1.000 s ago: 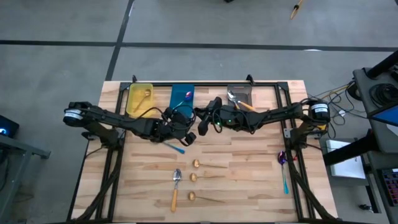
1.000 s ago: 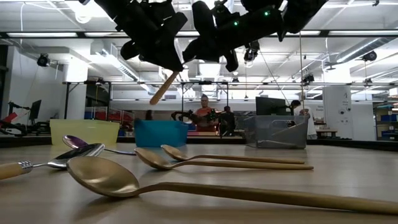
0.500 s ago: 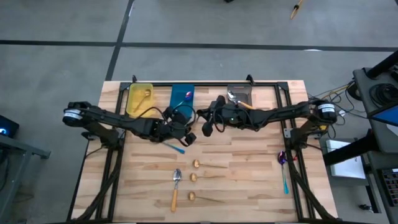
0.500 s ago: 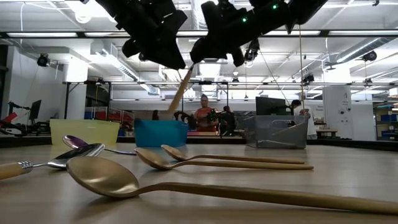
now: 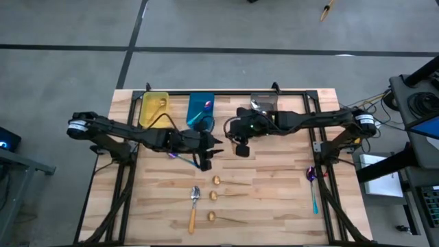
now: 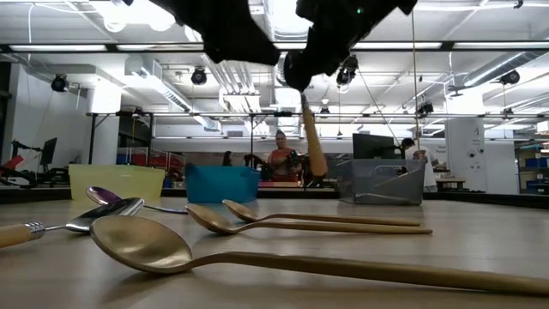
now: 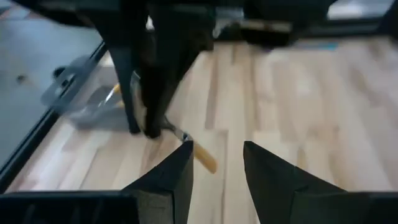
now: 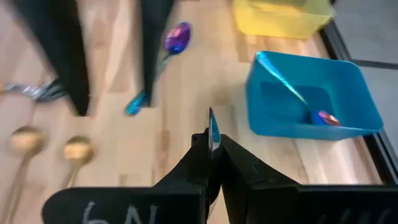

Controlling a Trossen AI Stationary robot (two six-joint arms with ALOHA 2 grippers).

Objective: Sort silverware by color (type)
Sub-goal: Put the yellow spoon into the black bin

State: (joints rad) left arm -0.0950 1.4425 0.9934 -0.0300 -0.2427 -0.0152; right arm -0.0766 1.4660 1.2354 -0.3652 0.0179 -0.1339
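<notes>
Over the middle of the worktop, toward its far edge, the right gripper is clamped on a spoon with a silver bowl and an orange handle, which hangs nearly upright, handle down, clear of the wood. The grey bin, where similar spoons already lie, sits at the far edge just beyond this gripper, so the right arm is much the nearer, and the next move looks like a short carry toward that edge. The left gripper hangs just beside it, fingers apart and empty, above a purple spoon with a teal handle lying flat on the worktop
</notes>
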